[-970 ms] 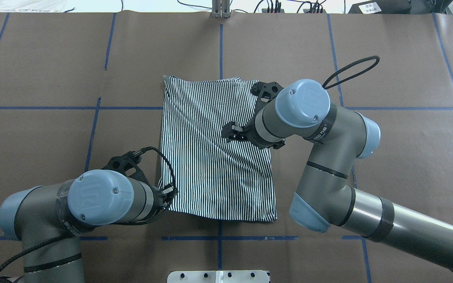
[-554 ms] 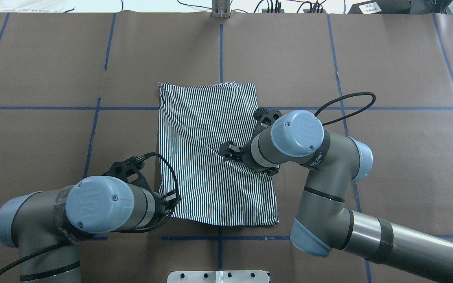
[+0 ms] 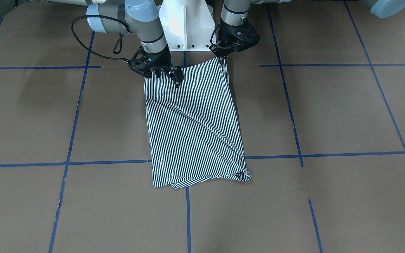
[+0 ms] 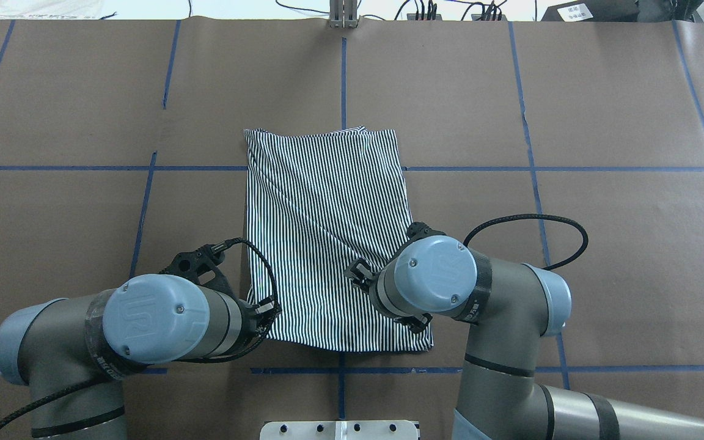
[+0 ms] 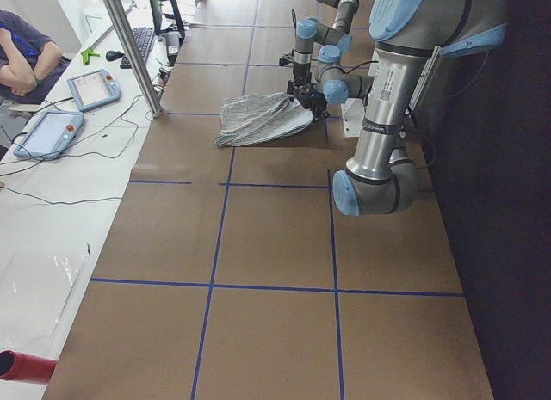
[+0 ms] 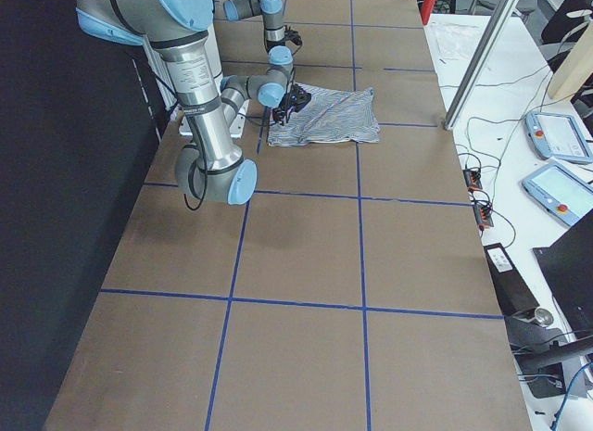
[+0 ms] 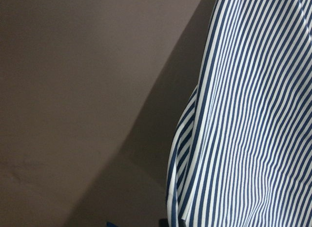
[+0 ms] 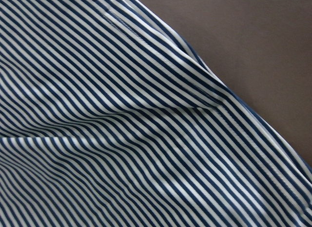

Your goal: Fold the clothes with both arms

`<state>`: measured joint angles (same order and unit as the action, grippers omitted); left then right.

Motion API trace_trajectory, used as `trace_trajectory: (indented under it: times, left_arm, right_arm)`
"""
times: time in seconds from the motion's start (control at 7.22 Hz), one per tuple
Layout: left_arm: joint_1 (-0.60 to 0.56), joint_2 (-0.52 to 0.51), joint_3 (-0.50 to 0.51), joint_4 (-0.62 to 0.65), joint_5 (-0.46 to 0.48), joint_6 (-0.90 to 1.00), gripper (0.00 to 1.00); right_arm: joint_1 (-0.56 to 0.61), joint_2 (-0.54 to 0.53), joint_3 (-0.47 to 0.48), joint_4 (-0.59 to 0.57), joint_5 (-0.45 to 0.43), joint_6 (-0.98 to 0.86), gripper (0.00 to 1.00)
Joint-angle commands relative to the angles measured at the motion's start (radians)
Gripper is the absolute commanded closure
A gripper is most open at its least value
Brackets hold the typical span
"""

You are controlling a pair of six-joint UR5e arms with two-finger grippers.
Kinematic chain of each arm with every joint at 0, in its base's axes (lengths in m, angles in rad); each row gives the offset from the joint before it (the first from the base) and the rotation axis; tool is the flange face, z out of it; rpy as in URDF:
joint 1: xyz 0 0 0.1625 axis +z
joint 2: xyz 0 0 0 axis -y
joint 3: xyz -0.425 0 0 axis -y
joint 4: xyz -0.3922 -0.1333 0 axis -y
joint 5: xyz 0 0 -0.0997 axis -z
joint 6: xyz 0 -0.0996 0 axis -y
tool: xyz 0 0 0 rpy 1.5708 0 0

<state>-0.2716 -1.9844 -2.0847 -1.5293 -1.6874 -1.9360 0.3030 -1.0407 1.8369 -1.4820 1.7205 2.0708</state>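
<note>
Jaws of left gripper (image 3: 221, 58) pinch shirt (image 3: 192, 126) on brown table (image 3: 329, 105).

Right tool (image 4: 357, 276) pulled back along shirt (image 4: 321, 201), its jaws open

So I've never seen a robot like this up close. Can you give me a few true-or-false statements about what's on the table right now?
1. The shirt is striped. True.
2. The shirt hangs in the air. False: most of it lies flat on the table.
3. The left gripper is at a corner of the shirt nearest the robot. True.
4. The right gripper is over bare table. False: it is over the shirt.
5. Red lines cross the table. False: the lines are blue.
</note>
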Motion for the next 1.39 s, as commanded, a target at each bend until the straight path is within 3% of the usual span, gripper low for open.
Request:
trace_trajectory:
  times: [0.0, 1.25]
  left_arm:
    - [0.0, -0.001, 0.0, 0.0, 0.0, 0.0, 1.0]
    - [0.002, -0.004, 0.0, -0.003, -0.003, 0.0, 1.0]
  right_arm:
    - [-0.068, -0.001, 0.024, -0.092, -0.058, 0.096, 0.0]
    - [-0.074, 0.002, -0.038, -0.096, -0.078, 0.123, 0.0]
